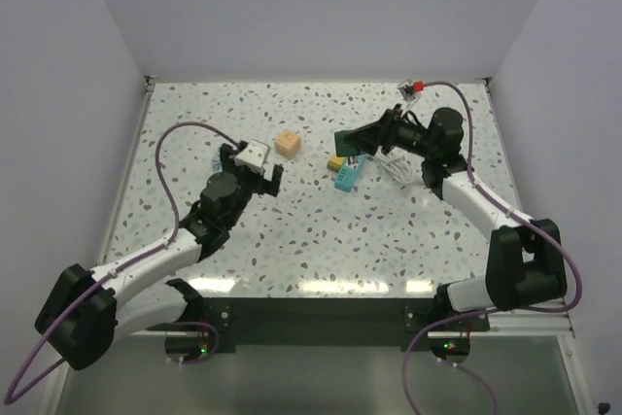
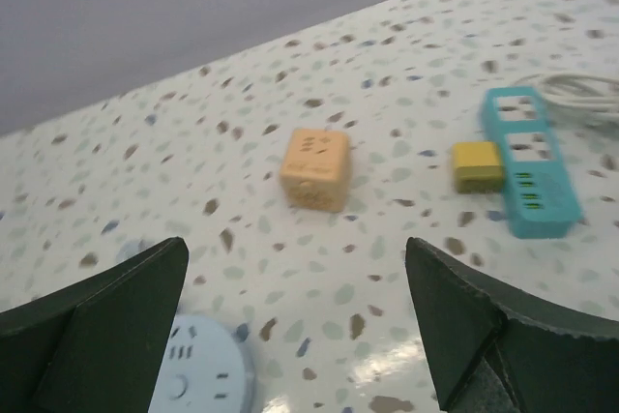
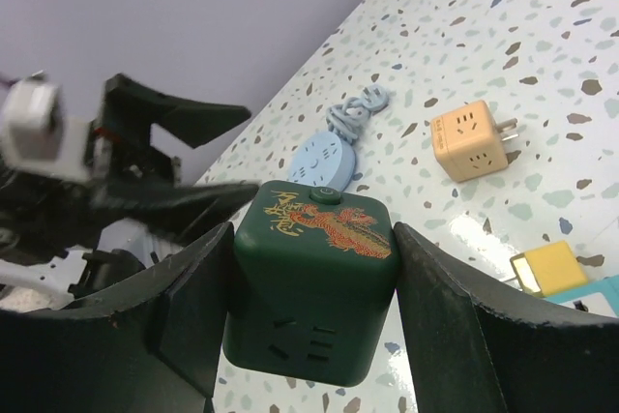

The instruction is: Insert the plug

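Left gripper (image 1: 253, 172), table's 9 o'clock side, jaws wide apart, empty. Tan-orange cube (image 1: 287, 143) at its 1 o'clock. Yellow block (image 1: 335, 161) against teal power strip (image 1: 348, 175). Right gripper (image 1: 347, 140) clamped on dark green plug (image 3: 311, 282), at strip's 12 o'clock.

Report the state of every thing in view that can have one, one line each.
green plug: gripped by its sides, not inserted.
right pincer: shut on the green plug.
left pincer: open, empty.
tan-orange cube: loose on the table, unplugged.
yellow block: lying against the side of the teal power strip.
teal power strip: flat, visible sockets empty.
round blue socket: flat, nothing plugged in.
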Robot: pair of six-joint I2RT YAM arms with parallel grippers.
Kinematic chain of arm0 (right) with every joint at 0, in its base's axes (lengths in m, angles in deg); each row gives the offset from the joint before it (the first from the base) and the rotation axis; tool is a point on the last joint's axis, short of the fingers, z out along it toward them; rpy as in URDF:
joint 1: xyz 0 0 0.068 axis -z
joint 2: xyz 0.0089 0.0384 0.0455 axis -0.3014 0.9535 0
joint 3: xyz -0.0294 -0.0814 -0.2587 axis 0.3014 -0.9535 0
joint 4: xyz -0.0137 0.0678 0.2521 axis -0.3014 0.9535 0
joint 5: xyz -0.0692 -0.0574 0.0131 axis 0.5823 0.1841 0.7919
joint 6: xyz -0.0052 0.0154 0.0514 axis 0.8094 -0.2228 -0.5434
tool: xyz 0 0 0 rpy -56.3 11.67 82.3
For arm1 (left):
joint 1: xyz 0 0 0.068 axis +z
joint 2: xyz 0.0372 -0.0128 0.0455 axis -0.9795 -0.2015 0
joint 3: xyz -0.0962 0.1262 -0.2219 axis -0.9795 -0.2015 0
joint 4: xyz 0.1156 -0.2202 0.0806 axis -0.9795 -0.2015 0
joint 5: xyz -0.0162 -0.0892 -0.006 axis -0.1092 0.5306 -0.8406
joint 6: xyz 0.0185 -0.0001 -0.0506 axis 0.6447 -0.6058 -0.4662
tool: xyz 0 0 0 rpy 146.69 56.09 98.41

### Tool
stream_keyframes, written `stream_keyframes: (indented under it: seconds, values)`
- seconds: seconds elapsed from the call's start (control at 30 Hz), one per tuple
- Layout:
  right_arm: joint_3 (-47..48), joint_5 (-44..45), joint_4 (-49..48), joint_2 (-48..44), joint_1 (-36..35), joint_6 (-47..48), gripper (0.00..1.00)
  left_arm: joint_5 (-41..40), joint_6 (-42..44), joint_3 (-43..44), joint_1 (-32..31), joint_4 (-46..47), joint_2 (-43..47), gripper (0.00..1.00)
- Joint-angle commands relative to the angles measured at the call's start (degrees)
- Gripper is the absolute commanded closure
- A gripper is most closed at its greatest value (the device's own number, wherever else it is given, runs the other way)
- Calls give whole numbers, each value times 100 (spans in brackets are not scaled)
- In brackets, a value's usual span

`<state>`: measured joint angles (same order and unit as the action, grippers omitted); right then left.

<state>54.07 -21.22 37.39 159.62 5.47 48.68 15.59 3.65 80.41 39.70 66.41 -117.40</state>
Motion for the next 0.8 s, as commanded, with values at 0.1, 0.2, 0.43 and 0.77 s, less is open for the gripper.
stream_keyframes:
  seconds: [0.1, 0.2, 0.43, 0.77]
  values:
    - [-141, 136, 88, -454, -14, 186, 100, -1897, -1742, 496, 1169, -1333, -792, 0]
    - [-177, 180, 132, -569, -14, 222, 100, -1987, -2022, 576, 1231, -1571, -951, 0]
    - [-256, 145, 80, -648, -14, 178, 100, -1338, -2489, 743, 2012, -2012, -1320, 0]
    - [-300, 136, 53, -771, -14, 160, 100, -571, -2788, 1025, 2277, -2328, -2304, 0]
